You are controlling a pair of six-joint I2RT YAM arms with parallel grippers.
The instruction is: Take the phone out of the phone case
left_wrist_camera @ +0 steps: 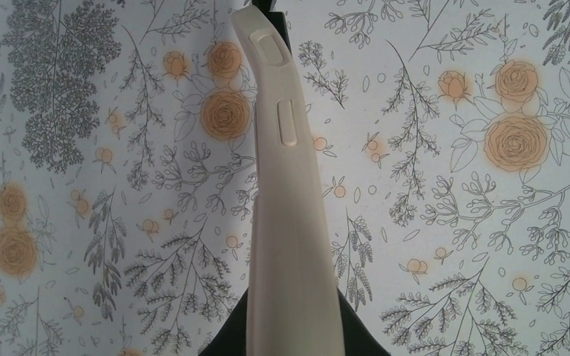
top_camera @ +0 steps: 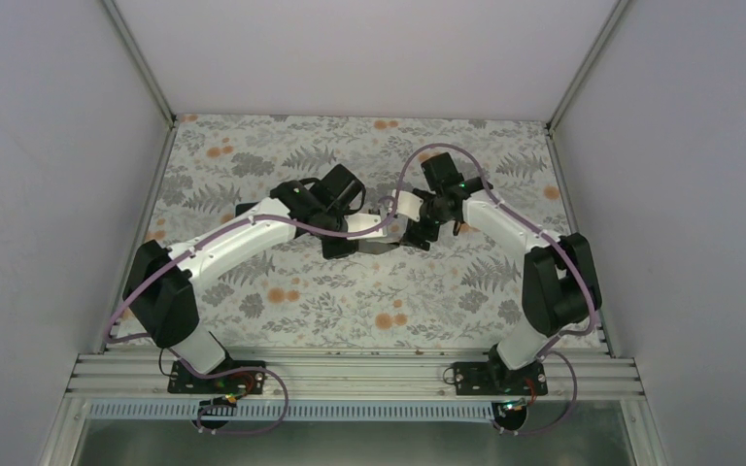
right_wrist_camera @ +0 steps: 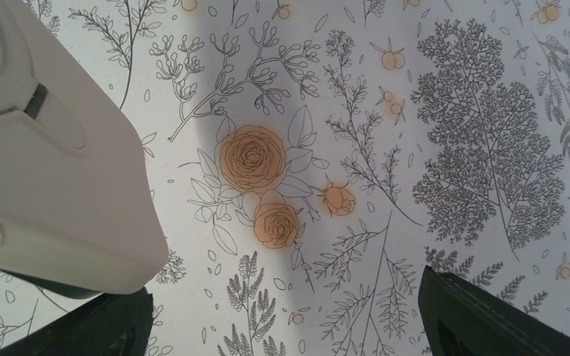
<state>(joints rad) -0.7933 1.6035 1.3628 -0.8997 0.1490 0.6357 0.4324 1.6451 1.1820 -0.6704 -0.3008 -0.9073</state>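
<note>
Above the middle of the table, over the flowered cloth (top_camera: 282, 291), the two arms meet with their wrists close together. The left gripper (left_wrist_camera: 293, 343) is nearly pressed together and pinches the cream phone case (left_wrist_camera: 286, 185) by its near end. In the left wrist view the case is seen from its thin side. It rises from between the dark fingers (left_wrist_camera: 364, 340) at the bottom edge up to the top of the picture, and it bends a little to the left near the far end. Two raised button covers show on this side, one above the other. The case hangs in the air above the cloth and does not lie on it.

The right gripper (right_wrist_camera: 282, 326) is spread wide and holds nothing. Its two dark fingers (right_wrist_camera: 490, 319) stand far apart at the bottom of the right wrist view, with only cloth between them. The far end of the case fills the left part of that view, just over the left finger. I cannot tell if it touches this finger. A small dark slot shows on this end.

I cannot tell from these pictures whether the phone is inside the case.
</note>
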